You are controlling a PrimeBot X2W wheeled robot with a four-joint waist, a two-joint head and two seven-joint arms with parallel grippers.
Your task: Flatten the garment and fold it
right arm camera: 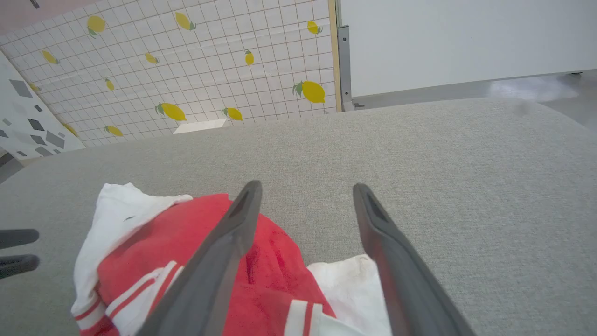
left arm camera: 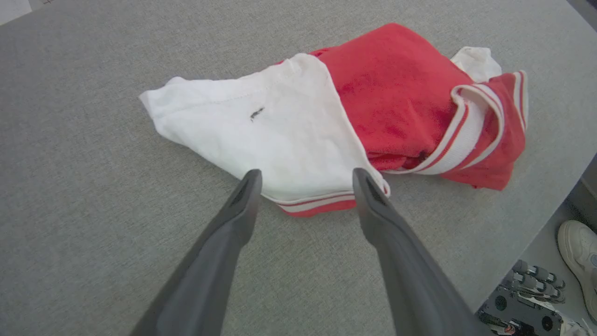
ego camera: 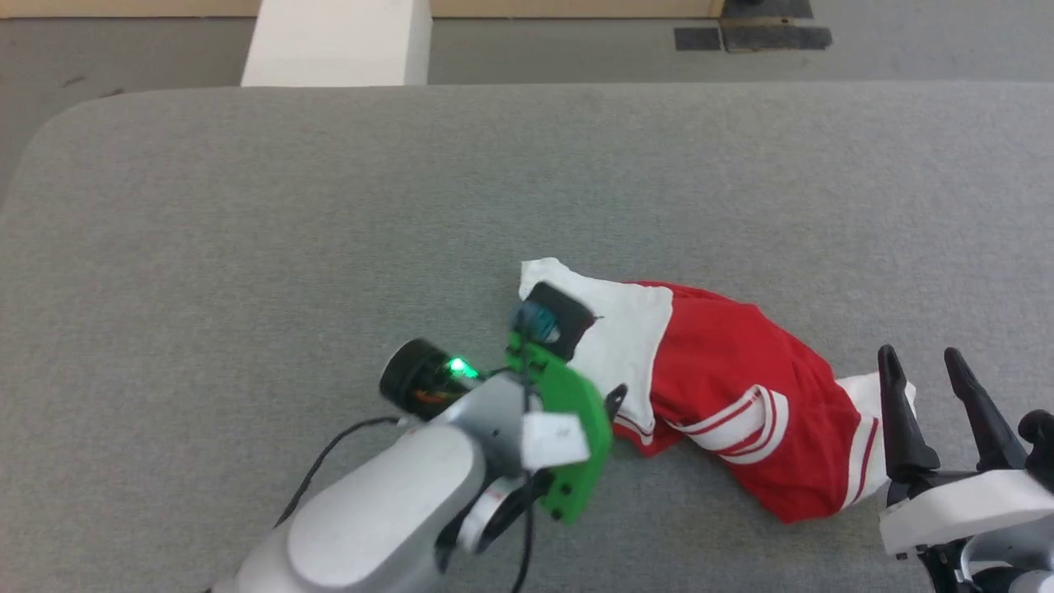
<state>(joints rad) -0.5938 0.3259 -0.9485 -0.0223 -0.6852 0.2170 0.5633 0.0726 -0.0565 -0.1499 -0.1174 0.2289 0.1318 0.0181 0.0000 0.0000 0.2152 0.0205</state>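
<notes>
Red jersey-style garment [ego camera: 725, 387] with white short sleeves and red-and-white striped trim lies bunched on the grey fabric-covered worktop [ego camera: 247, 206], in the near right part of the head view. It is not flat: the red body is folded over itself and a striped trim band curls across it. One white sleeve points toward the worktop's middle. The other white sleeve pokes out at the opposite end, close to the near edge.

Left hand [left arm camera: 307, 173]: its two long dark fingers are spread wide with nothing clamped between them. In the left wrist view the tips stand at either side of the near sleeve's striped cuff. Whether they touch the cloth cannot be told. In the head view the bright green plastic bracket [ego camera: 568, 436] on this wrist sits over that sleeve.

Right hand [ego camera: 921, 356]: fingers apart and empty, at the garment's other end. Its left finger stands in front of the second sleeve's edge in the head view; contact cannot be told. In the right wrist view the red cloth lies under and to the left of that finger.

Surroundings: a white shoe [left arm camera: 578, 252] on the floor past the worktop's edge, and a white tiled wall with yellow lemon print [right arm camera: 210, 56] behind.
</notes>
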